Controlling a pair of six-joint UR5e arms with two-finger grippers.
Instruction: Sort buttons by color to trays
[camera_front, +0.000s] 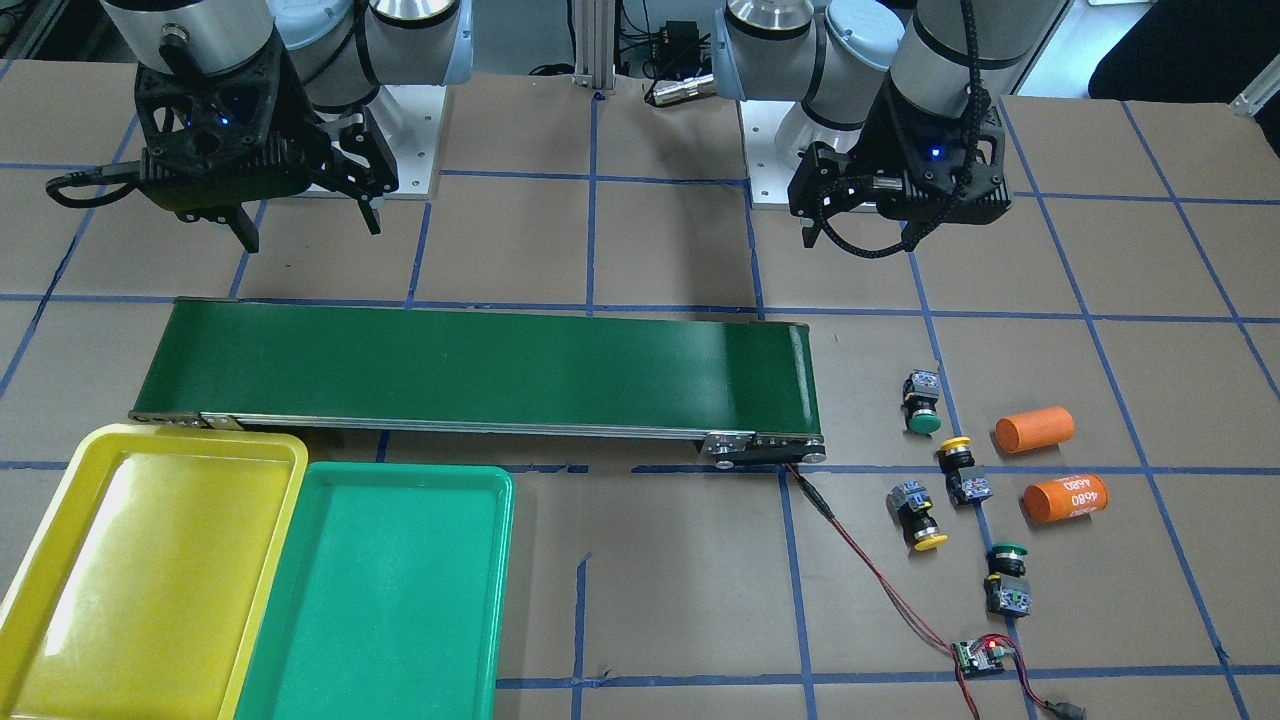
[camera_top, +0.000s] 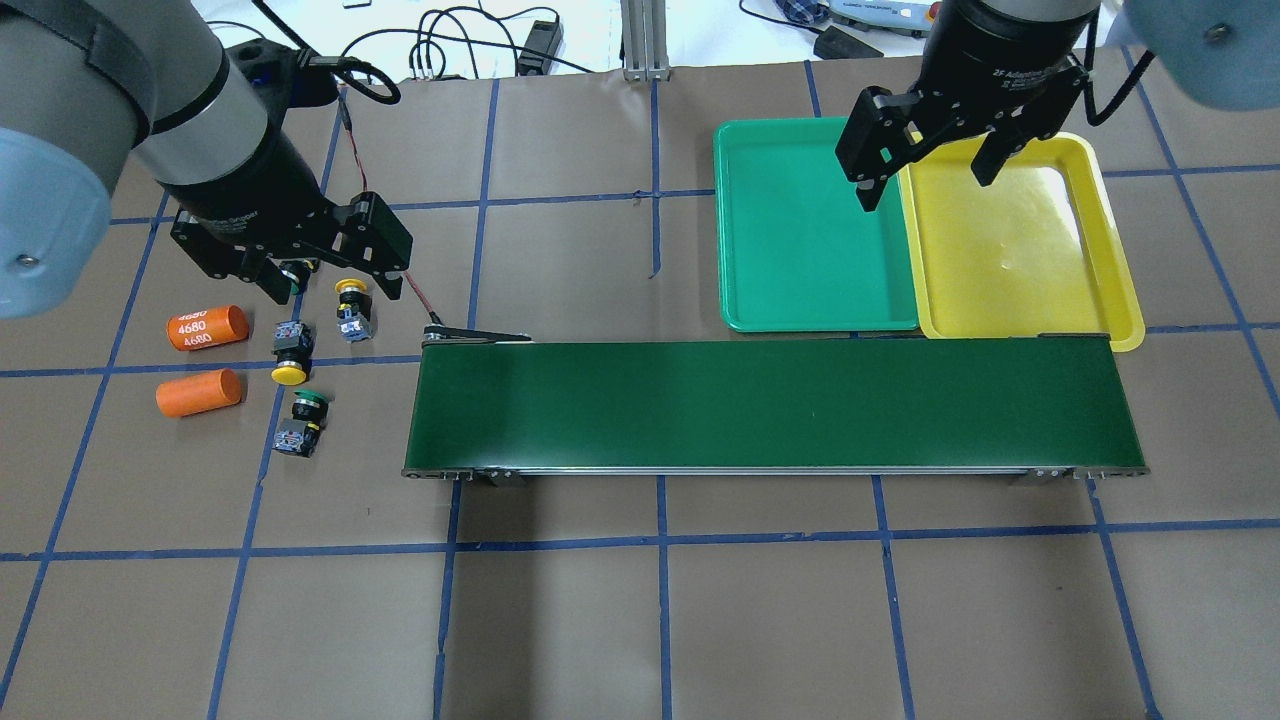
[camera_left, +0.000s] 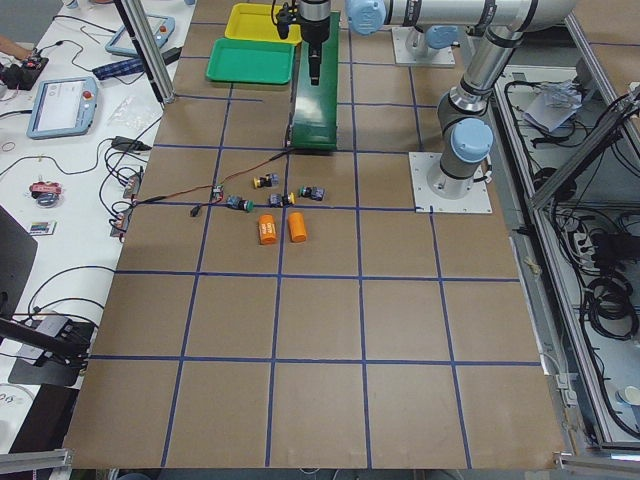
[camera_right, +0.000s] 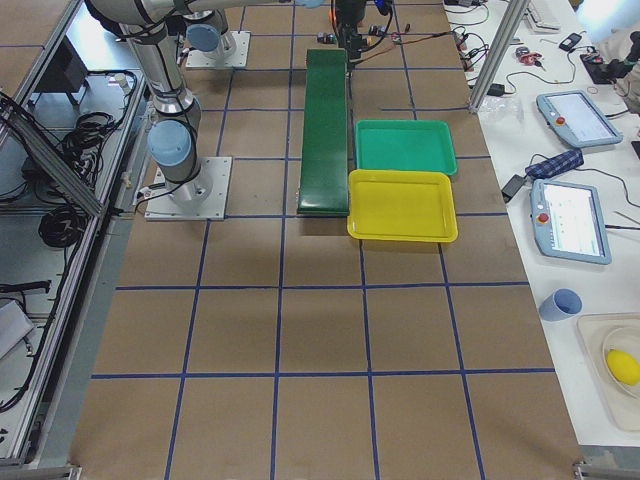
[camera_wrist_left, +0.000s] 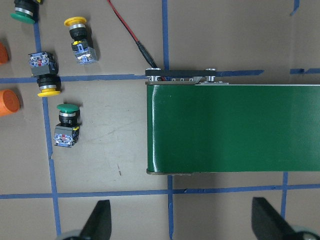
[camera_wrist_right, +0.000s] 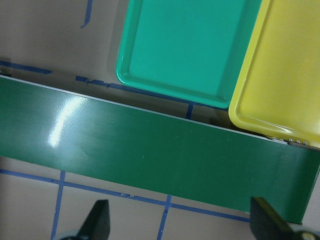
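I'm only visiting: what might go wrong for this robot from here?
1. The buttons lie close together beside two orange cylinders, so the open left gripper may knock a neighbour while taking one.
2. A red wire runs past them and might snag.
3. The yellow tray and green tray sit edge to edge, so a release near that border could land wrongly.

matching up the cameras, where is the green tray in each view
Exterior front-facing: green tray bottom left, right of the yellow tray.
Overhead exterior: green tray upper right of centre.
Exterior left: green tray top, left of centre.
Exterior right: green tray upper middle.
Left wrist-mounted: not in view.
Right wrist-mounted: green tray top centre.
Shared landmark: the conveyor belt, next to the tray wherever it shows.
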